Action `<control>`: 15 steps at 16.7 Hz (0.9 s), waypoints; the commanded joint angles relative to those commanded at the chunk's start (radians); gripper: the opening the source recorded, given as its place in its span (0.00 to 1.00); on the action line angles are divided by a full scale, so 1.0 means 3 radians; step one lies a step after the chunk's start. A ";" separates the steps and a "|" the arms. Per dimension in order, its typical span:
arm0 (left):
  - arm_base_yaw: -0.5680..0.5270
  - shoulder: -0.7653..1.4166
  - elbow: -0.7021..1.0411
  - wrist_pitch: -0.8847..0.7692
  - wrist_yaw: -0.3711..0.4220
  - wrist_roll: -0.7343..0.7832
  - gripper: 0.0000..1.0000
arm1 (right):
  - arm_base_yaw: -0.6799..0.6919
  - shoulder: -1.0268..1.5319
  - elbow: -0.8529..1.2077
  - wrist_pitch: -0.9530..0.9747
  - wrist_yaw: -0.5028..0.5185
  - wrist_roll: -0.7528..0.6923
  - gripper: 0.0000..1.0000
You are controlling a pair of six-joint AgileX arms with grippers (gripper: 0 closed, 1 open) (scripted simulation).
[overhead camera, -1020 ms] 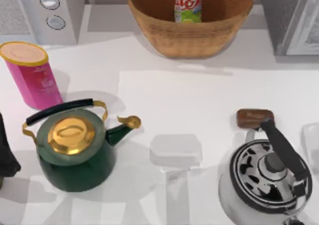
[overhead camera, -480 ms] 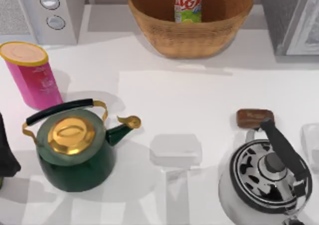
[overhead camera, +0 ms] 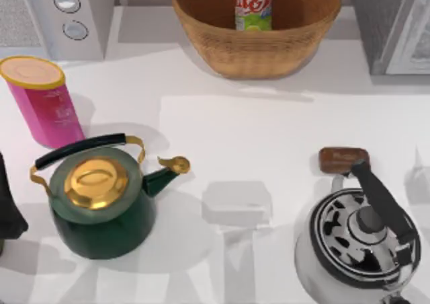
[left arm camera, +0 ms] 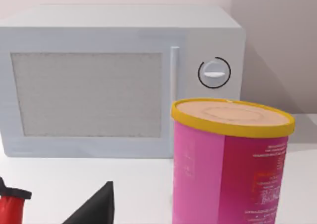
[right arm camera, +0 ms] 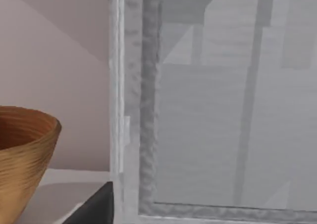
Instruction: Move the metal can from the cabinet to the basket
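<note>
Metal can (overhead camera: pixel 253 5) is standing upright inside the basket (overhead camera: pixel 222 45), toward its back wall, red upper body with white script, light green band low. Basket is sitting at the far middle of the table (overhead camera: pixel 269 136).

Cabinet (overhead camera: pixel 391 25) is occupying the far right corner, grey speckled side and pale framed door panel facing the table. In the right wrist view the cabinet (right arm camera: pixel 208 110) is looming close, door frame running top to bottom, with the basket rim (right arm camera: pixel 25 149) at the edge beside it, apart from the cabinet.

Left arm is sitting at the table's left edge as a dark shape (overhead camera: pixel 8 206), near the green kettle (overhead camera: pixel 101 196). Left gripper: a single dark fingertip (left arm camera: pixel 96 209) is poking into the left wrist view; open or closed, cannot tell. Right gripper: one dark fingertip (right arm camera: pixel 96 206) is showing low in the right wrist view; its state also cannot be told.

White microwave (overhead camera: pixel 57 15) is standing at the far left, two round knobs facing up in the top view; in the left wrist view the microwave (left arm camera: pixel 99 85) is facing the camera, with the pink canister (left arm camera: pixel 230 164) and its yellow lid just in front. Pink canister (overhead camera: pixel 44 102) is standing near the left, between microwave and green kettle. Green kettle has a gold lid and black handle, spout pointing right. Chrome kettle (overhead camera: pixel 359 243) is sitting at near right, with a small brown block (overhead camera: pixel 344 159) just behind it.
</note>
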 joint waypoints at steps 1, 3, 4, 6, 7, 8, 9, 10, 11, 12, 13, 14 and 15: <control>0.0000 0.0000 0.0000 0.0000 0.0000 0.0000 1.00 | -0.0179 0.0268 0.0069 0.0207 -0.0179 0.0003 1.00; 0.0000 0.0000 0.0000 0.0000 0.0000 0.0000 1.00 | -0.0551 0.0825 0.0205 0.0631 -0.0545 0.0011 1.00; 0.0000 0.0000 0.0000 0.0000 0.0000 0.0000 1.00 | -0.0740 0.1109 0.0270 0.0845 -0.0727 0.0015 1.00; 0.0000 0.0000 0.0000 0.0000 0.0000 0.0000 1.00 | -0.1113 0.1671 0.0389 0.1265 -0.1080 0.0026 1.00; 0.0000 0.0000 0.0000 0.0000 0.0000 0.0000 1.00 | -0.1292 0.1944 0.0441 0.1467 -0.1247 0.0031 1.00; 0.0000 0.0000 0.0000 0.0000 0.0000 0.0000 1.00 | -0.1464 0.2207 0.0487 0.1661 -0.1406 0.0038 1.00; 0.0000 0.0000 0.0000 0.0000 0.0000 0.0000 1.00 | -0.1626 0.2458 0.0528 0.1844 -0.1555 0.0044 1.00; 0.0000 0.0000 0.0000 0.0000 0.0000 0.0000 1.00 | -0.1777 0.2692 0.0563 0.2015 -0.1692 0.0050 1.00; 0.0000 0.0000 0.0000 0.0000 0.0000 0.0000 1.00 | -0.1915 0.2906 0.0593 0.2172 -0.1817 0.0057 1.00; 0.0000 0.0000 0.0000 0.0000 0.0000 0.0000 1.00 | -0.2038 0.3097 0.0619 0.2312 -0.1927 0.0063 1.00; 0.0000 0.0000 0.0000 0.0000 0.0000 0.0000 1.00 | -0.2145 0.3261 0.0641 0.2433 -0.2021 0.0070 1.00; 0.0000 0.0000 0.0000 0.0000 0.0000 0.0000 1.00 | -0.2234 0.3397 0.0658 0.2533 -0.2099 0.0075 1.00; 0.0000 0.0000 0.0000 0.0000 0.0000 0.0000 1.00 | -0.2302 0.3501 0.0671 0.2610 -0.2157 0.0080 1.00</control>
